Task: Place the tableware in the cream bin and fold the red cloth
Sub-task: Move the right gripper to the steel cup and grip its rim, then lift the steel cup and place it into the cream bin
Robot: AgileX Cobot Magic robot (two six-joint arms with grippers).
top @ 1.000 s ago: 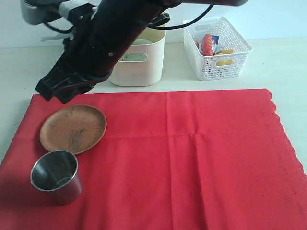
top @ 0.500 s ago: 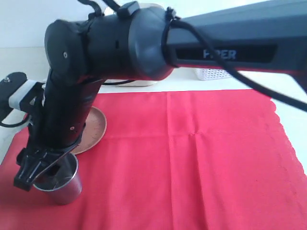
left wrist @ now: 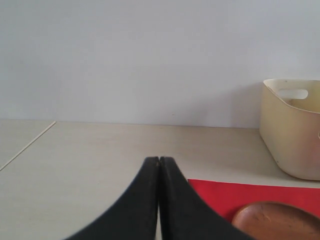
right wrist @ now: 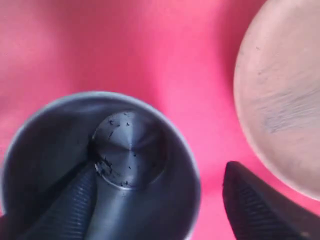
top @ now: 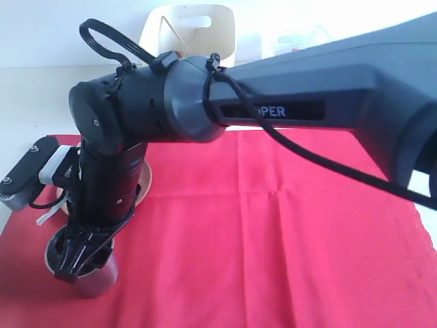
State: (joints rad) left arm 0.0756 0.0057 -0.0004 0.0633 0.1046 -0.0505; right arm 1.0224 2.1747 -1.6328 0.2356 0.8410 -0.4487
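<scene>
Right claw (right wrist: pixel 161 172) was open and straddled the rim of the round steel cup (right wrist: pixel 130 145), with one finger inside and the other outside. I couldn't tell whether either touched the wall. The cup stood upright directly under the claw, on the bright red cloth (top: pixel 273 232). The round brown wooden plate (right wrist: pixel 280 100) lay just beside the outer finger, also on the cloth. Left claw (left wrist: pixel 159 162) was closed, tips together, holding nothing. The tall cream plastic bin (left wrist: pixel 292 135) sat ahead of it, off to one side.
</scene>
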